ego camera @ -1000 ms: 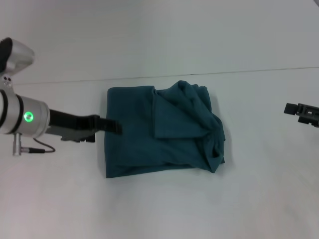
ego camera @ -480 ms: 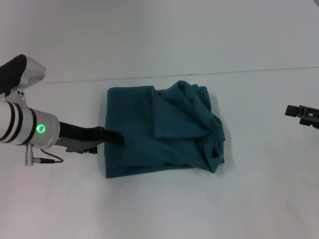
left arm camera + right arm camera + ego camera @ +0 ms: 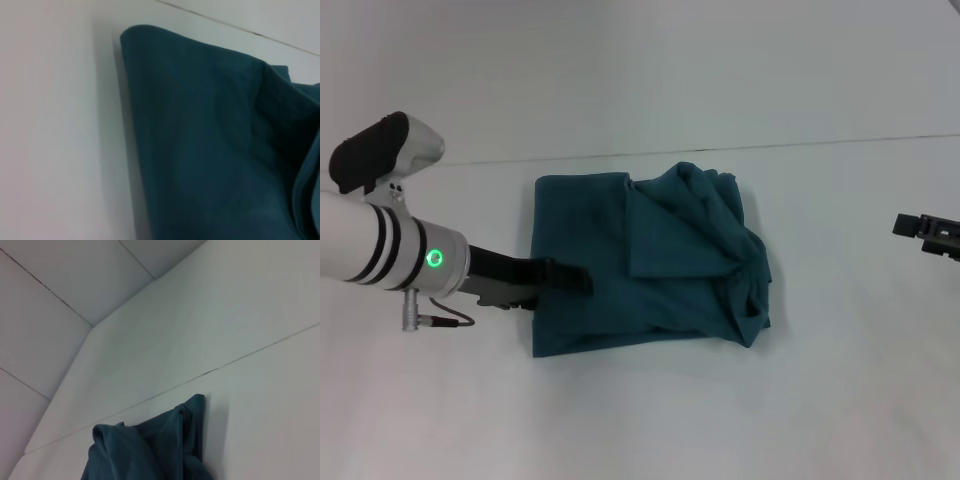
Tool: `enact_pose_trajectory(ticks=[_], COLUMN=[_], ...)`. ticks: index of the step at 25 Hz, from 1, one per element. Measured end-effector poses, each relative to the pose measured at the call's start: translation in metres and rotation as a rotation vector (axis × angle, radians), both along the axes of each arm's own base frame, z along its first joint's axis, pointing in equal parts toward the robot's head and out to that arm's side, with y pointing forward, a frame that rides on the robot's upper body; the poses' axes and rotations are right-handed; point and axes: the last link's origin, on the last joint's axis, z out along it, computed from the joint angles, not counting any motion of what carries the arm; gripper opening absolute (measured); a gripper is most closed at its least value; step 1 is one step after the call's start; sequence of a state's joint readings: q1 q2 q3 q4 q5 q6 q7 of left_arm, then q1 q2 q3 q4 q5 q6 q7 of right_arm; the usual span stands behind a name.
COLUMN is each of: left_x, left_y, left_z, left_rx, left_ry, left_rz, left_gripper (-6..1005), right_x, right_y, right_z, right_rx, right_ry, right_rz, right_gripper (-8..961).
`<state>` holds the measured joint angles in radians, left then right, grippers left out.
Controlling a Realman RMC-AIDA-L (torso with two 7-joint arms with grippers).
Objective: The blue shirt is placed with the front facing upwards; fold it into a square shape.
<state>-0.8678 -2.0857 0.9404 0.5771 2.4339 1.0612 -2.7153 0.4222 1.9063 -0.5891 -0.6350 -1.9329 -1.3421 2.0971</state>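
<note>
— Left gripper (image 3: 578,277) first: where is it?
— Low over the near left part of the blue shirt (image 3: 650,262), its fingers' spread impossible to tell.
— And the shirt?
— Folded roughly square mid-bench (image 3: 640,420), rumpled on its right side.
— Right gripper (image 3: 902,224)?
— Well apart at the far right; fingers unreadable.

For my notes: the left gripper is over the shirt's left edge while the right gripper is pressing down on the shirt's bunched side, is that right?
Not quite. In the head view the right gripper sits well clear of the blue shirt, off to its right. The left gripper is indeed over the shirt's left edge.
</note>
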Motion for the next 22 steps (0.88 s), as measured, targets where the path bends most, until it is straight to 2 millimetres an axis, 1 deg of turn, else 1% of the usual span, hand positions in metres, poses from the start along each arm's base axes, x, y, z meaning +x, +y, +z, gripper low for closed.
enact_pose_trajectory(ticks=[9, 20, 22], left_x=[0.007, 0.024, 0.025], left_y=[0.002, 0.004, 0.004], left_z=[-0.006, -0.014, -0.015], left_rx=[-0.005, -0.034, -0.035], left_ry=[-0.004, 0.024, 0.023], left_rz=[-0.007, -0.062, -0.065], left_gripper=[919, 781, 680], right_x=[0.001, 0.001, 0.001], right_y=[-0.001, -0.001, -0.001], right_z=[0.0, 0.0, 0.0], right_rx=[0.001, 0.006, 0.006], right_ry=[0.004, 0.002, 0.003], right_rz=[-0.003, -0.005, -0.005], right_gripper=[928, 928, 928])
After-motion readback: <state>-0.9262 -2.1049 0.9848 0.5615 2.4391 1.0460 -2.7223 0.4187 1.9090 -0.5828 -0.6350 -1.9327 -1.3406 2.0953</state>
